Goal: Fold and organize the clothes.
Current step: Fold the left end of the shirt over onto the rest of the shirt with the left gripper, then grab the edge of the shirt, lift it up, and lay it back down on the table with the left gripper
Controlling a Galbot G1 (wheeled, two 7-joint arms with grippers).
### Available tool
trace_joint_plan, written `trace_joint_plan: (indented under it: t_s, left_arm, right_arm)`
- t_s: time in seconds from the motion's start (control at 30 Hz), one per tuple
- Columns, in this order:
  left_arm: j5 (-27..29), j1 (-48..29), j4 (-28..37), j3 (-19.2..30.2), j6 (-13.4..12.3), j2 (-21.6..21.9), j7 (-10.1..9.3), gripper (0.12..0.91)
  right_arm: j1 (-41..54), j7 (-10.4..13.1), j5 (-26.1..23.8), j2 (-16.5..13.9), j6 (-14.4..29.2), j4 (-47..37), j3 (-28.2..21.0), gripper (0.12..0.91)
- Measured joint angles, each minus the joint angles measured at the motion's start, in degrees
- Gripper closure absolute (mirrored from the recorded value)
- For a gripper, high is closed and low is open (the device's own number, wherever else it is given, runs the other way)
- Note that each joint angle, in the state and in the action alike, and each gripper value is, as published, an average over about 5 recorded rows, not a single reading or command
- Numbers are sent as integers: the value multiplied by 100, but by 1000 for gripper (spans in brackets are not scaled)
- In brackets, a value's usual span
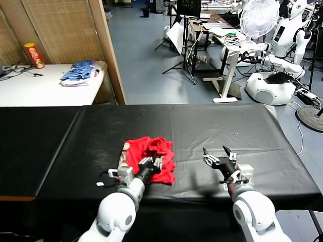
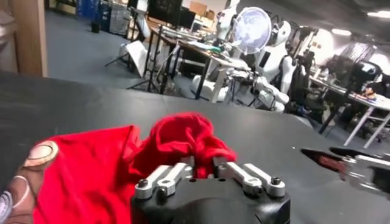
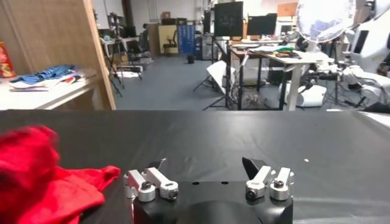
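Far left, white side table (image 1: 30,88) carries red can (image 1: 34,55) and blue-and-white pile of clothes (image 1: 79,71). Black table (image 1: 212,131) in front. Red T-shirt (image 1: 151,157) bunched on it, left of centre, printed edge showing at its left. Left end effector (image 1: 150,163) right on shirt's near edge, fingers (image 2: 234,171) pressed into raised red fold; gripping or letting go, cannot tell. Right end effector (image 1: 218,154) hovers over bare cloth, fingers spread wide, nothing held, well apart from shirt.
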Motion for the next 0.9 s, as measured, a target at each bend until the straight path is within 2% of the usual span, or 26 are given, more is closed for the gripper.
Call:
trace_joint_plan:
  t_s: [0.17,0.27,0.43,0.6,0.73,0.9]
  left_arm:
    - [307,109,-150,-109,-202,98,178,295]
    - [458,207,-265,-304,-313,290,195,241]
    - [651,398,-303,-737,-409,638,148,233]
    - [859,569,-251,-950,-459,693,147,232]
    - [916,610,-181,-997,-466,648,147,232]
    - [925,607,-92,-1039,-476,627,146,232]
  right_arm:
    - [289,-210,25,-59,93,-185,-378,227]
    - [548,-388,-33,-27,134,-333,-719,227]
    - [986,-638,-321,23,203,-596,-1354,227]
    - [1271,-747,-743,10,189,-823,-1902,227]
    - [1417,-622,-1285,56,212,-1045,-2129,227]
    - [1525,-303,-2148,221,529,-1484,-2154,227]
